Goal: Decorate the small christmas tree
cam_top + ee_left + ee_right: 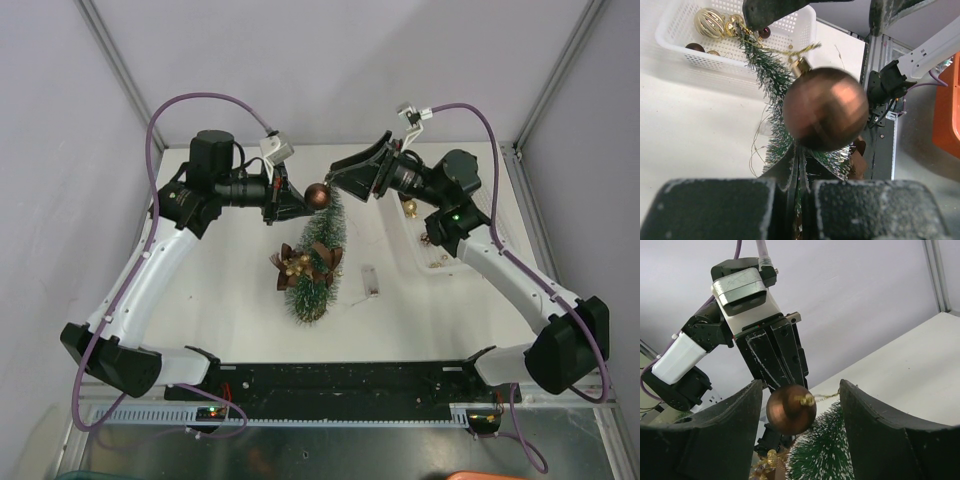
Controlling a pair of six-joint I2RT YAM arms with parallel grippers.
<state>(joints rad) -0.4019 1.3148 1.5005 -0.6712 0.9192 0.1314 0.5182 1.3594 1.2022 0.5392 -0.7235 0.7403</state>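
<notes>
The small christmas tree (318, 262) stands at mid table, frosted green, with a brown-and-gold flower ornament (305, 262) on its side. A shiny brown bauble (317, 195) is held at my left gripper's tips, its gold cord (826, 396) running toward the tree tip (827, 450). My left gripper (298, 200) is shut, its tips just behind the bauble (825, 107); the bauble hides what they pinch. My right gripper (340, 178) is open, its jaws either side of the bauble (791, 409) and the tree tip, not touching the bauble.
A white plastic basket (440, 262) with gold and brown baubles sits at the right, under the right arm; it also shows in the left wrist view (685, 47). A small clear box (369, 281) lies right of the tree. Thin wire (759, 145) trails off the tree.
</notes>
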